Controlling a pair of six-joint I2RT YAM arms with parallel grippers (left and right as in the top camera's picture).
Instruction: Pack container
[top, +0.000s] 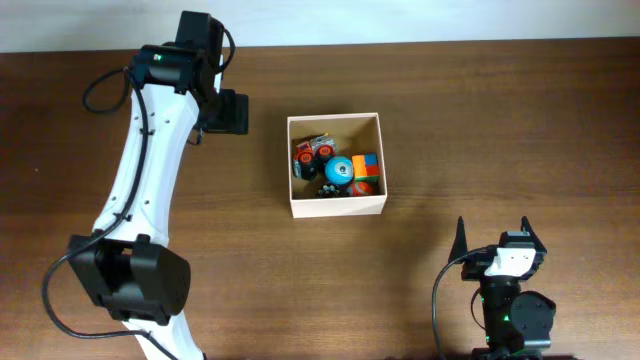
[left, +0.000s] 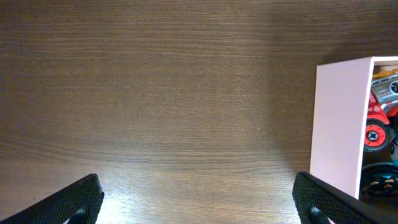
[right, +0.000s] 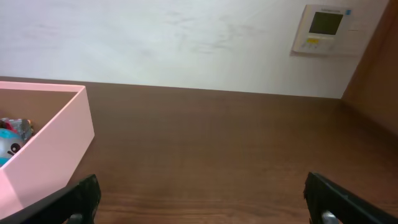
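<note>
The left arm's black two-finger gripper (top: 228, 112) hangs over the dark brown wooden table (top: 500, 120). Its jaws are spread wide with nothing between them. In the left wrist view its fingertips (left: 74, 200) sit at the bottom corners with bare wood between.

Just to the right of those jaws, and apart from them, stands the square open-topped box with pale pink walls and a tan cardboard interior (top: 336, 207). Its near wall rises beside the fingertip on that side. Bunched together inside lie a red-and-grey toy truck (top: 313, 152), a blue round toy (top: 339, 170) and an orange block (top: 366, 166).

The right arm's black two-finger gripper (top: 494, 238) is likewise released and holds nothing. The box lies ahead and to the left of its jaws, well apart. A white wall panel with a small screen (right: 320, 30) hangs far ahead, to their right.
</note>
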